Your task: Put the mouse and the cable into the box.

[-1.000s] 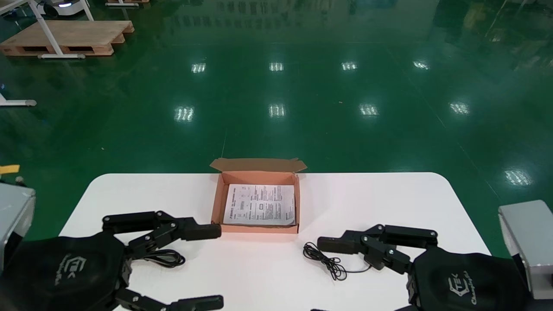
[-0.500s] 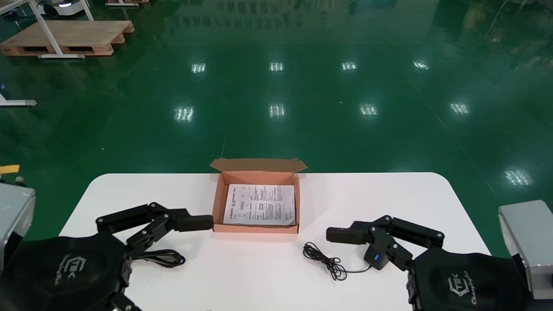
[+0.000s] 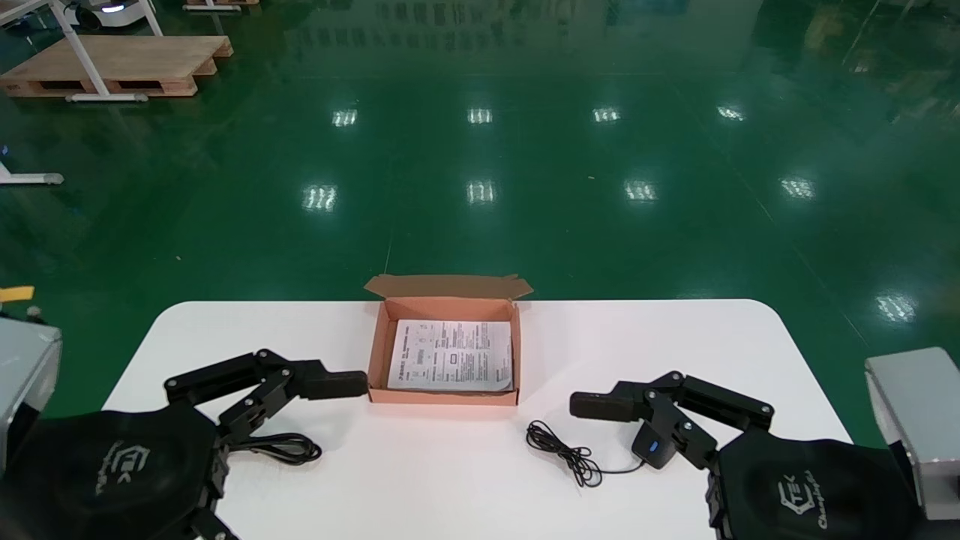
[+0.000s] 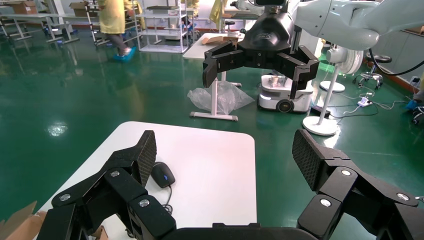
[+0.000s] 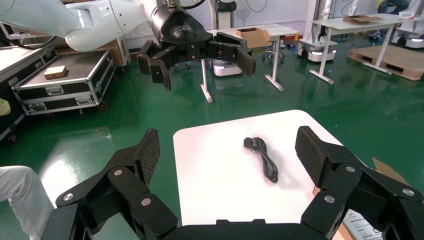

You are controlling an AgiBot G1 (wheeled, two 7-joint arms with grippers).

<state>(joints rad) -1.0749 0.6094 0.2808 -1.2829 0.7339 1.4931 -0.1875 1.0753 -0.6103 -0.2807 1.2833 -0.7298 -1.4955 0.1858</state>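
Note:
An open cardboard box (image 3: 378, 352) with a printed sheet (image 3: 451, 354) in it sits mid-table. A black mouse (image 3: 651, 446) lies to its right, its thin cord (image 3: 559, 450) bunched beside it. My right gripper (image 5: 227, 152) hangs open high over the mouse, one of its fingers (image 3: 600, 406) reaching toward the box. The left wrist view also shows the mouse (image 4: 163, 174). A coiled black cable (image 3: 283, 448) lies left of the box, partly under my open left gripper (image 4: 225, 160); one of that gripper's fingers (image 3: 334, 384) ends near the box's front corner. The cable (image 5: 262, 157) lies on the white top.
The white table (image 3: 675, 337) has rounded far corners. Grey parts of my own arms show at its left (image 3: 22, 367) and right (image 3: 911, 420) ends. Beyond is green floor with a wooden pallet (image 3: 112, 64) far off to the left.
The left gripper spread wider, its far finger drawing back from the box and its near finger leaving the head view. The right gripper opened wider, uncovering the mouse.

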